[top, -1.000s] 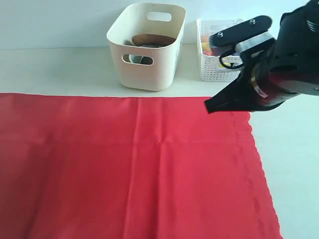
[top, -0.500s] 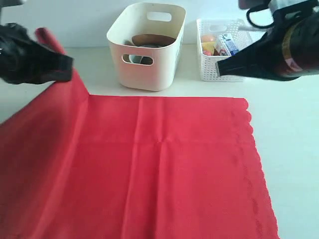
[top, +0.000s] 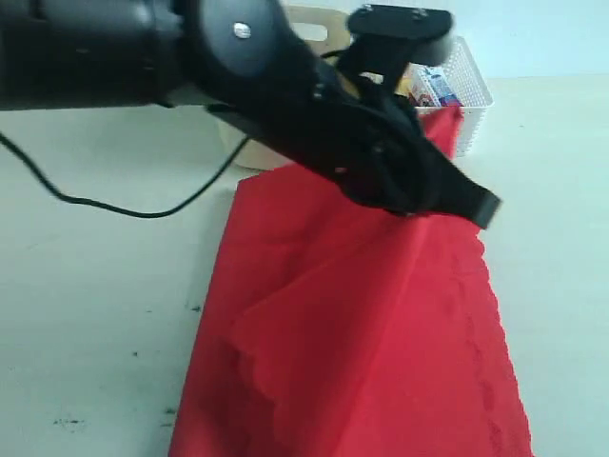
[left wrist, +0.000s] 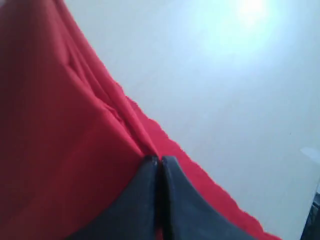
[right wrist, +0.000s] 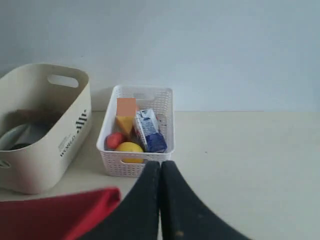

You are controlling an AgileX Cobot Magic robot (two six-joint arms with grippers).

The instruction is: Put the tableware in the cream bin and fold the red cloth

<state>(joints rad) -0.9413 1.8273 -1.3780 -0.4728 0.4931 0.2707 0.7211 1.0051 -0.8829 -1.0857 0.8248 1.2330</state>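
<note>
Staged test station for robot manipulation, a laboratory setting rather than a home kitchen. A black robot arm (top: pixel 238 57) with a loose trailing cable (top: pixel 124 205) reaches over a plain pale bench (top: pixel 86 286), whose surface carries small dark scuffs (top: pixel 67 422). Behind the bench stands a plain blue-white wall (right wrist: pixel 200 50). The household items are laid out as props: a cream bin (right wrist: pixel 60 135) and a white mesh basket (right wrist: pixel 125 170) stand side by side at the back of the bench. The basket holds a lemon (right wrist: pixel 128 148), a small milk carton (right wrist: pixel 150 131) and an orange block (right wrist: pixel 126 106). A red cloth (top: pixel 381 333) covers part of the bench.
</note>
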